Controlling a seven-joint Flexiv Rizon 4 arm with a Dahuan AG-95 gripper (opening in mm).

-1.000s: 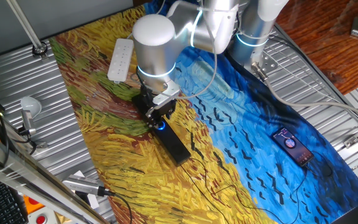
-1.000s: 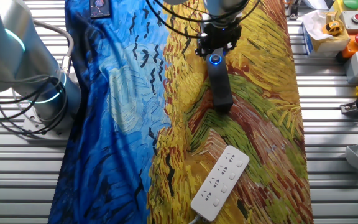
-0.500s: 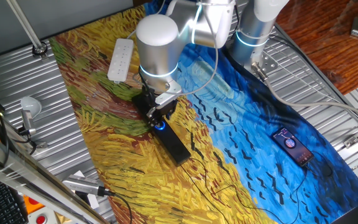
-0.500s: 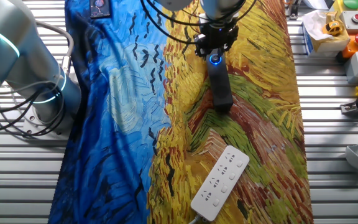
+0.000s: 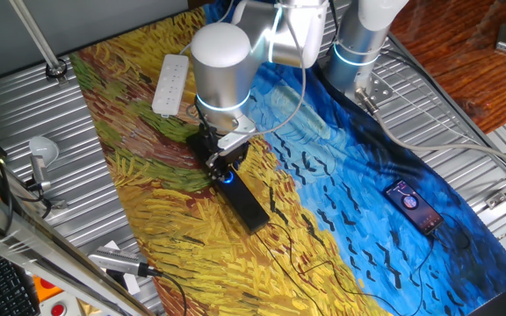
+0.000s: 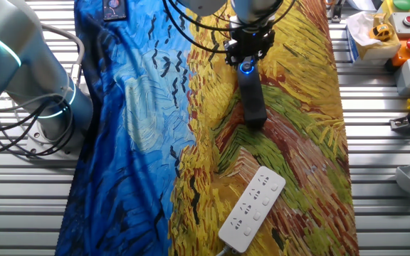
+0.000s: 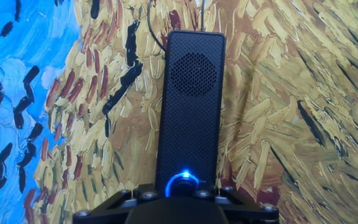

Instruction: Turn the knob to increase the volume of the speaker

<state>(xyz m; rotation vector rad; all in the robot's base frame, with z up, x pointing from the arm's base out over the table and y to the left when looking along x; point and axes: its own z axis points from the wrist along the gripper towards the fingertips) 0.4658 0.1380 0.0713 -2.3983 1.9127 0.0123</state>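
Painted wheatfield cloth [image 5: 148, 189] over ribbed metal table [image 5: 51, 114], speaker [image 7: 190, 106] on top.

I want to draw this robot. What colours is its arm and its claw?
The arm is fat and round, silvery white, with glowing light-blue rings at its joints. Black cables loop around it. The claw at its tip is black, with a small white block on its side.

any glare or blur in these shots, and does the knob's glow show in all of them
Hand view: sharp, evenly lit, the knob glows blue at the bottom edge, half hidden by the gripper. One fixed view: the glow is a small blue spot under the gripper. Other fixed view: clear blue dot on the speaker, no strong glare.
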